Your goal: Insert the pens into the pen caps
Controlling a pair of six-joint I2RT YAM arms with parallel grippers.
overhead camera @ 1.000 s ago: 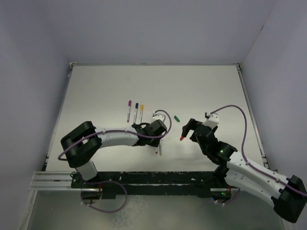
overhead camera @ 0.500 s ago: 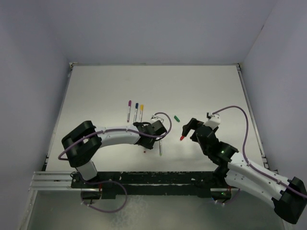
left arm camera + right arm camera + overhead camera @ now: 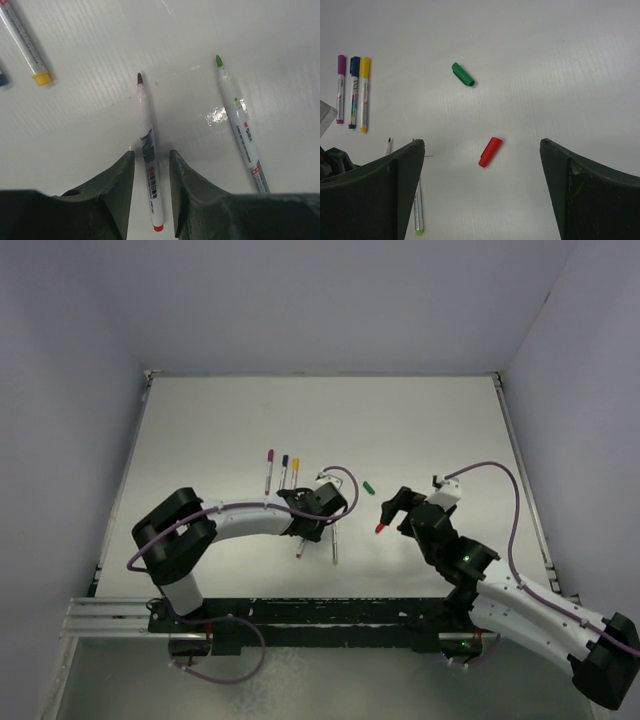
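An uncapped white pen with a red end plug (image 3: 146, 150) lies on the table between the jaws of my left gripper (image 3: 151, 152). The jaws are open, with a narrow gap on each side of the pen. The same pen (image 3: 299, 547) lies slanted in the top view. An uncapped green-tipped pen (image 3: 237, 125) lies just right of it. The red cap (image 3: 490, 151) lies flat under my right gripper (image 3: 482, 145), which hangs wide open above it. The green cap (image 3: 463, 74) lies farther off.
Purple (image 3: 340, 87), blue (image 3: 353, 90) and yellow (image 3: 364, 92) capped pens lie side by side, left of the green cap and just beyond the left gripper (image 3: 312, 528). The yellow one's end (image 3: 30, 50) shows at the left wrist view's upper left.
The left gripper has turned and shifted left. The red-plugged pen's near end has swung left, away from the green-tipped pen. The right arm has barely moved.
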